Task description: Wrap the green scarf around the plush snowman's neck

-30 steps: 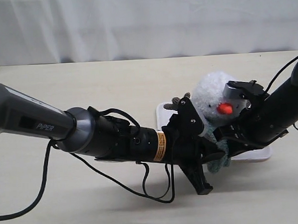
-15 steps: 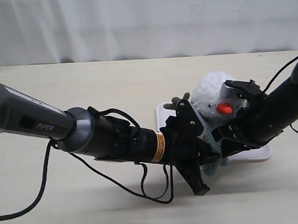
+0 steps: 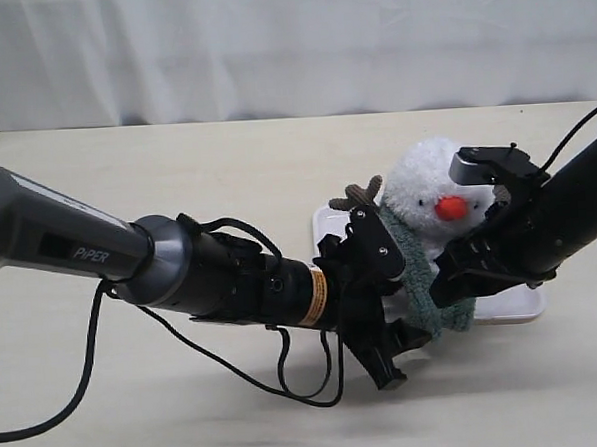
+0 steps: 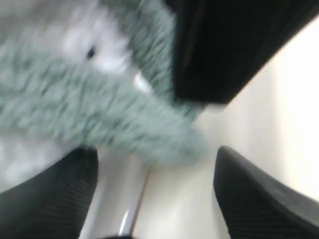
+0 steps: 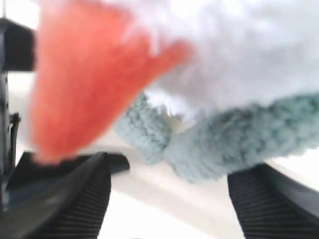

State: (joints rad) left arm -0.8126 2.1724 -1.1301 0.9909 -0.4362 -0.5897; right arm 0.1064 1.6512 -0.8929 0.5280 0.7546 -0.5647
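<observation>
**Fingers apart on both grippers, green scarf lying round the snowman's neck**

Fingers (image 4: pixel 47 199) of the left gripper (image 3: pixel 400 350) stand wide apart with nothing between them. This gripper sits low, just in front of the plush snowman (image 3: pixel 425 182), at the foot of its body. The right gripper (image 3: pixel 459 273) is close against the snowman's other side, below its orange nose (image 3: pixel 450 208). Its fingers (image 5: pixel 62 199) are also spread and hold nothing.

The green scarf (image 3: pixel 413 268) lies around the snowman's neck (image 3: pixel 397 228). It runs down across the chest, and its two ends cross under the nose in the right wrist view. Those ends rest just beyond the open fingertips of both grippers, free of them. The snowman stands upright on a white tray (image 3: pixel 513 310).

Judging from this, the wrap looks essentially done, since the scarf sits where it belongs and neither gripper grips it. The back of the neck is hidden, so a full loop cannot be confirmed. What seems left is drawing both arms clear of the snowman without snagging the loose ends.
</observation>
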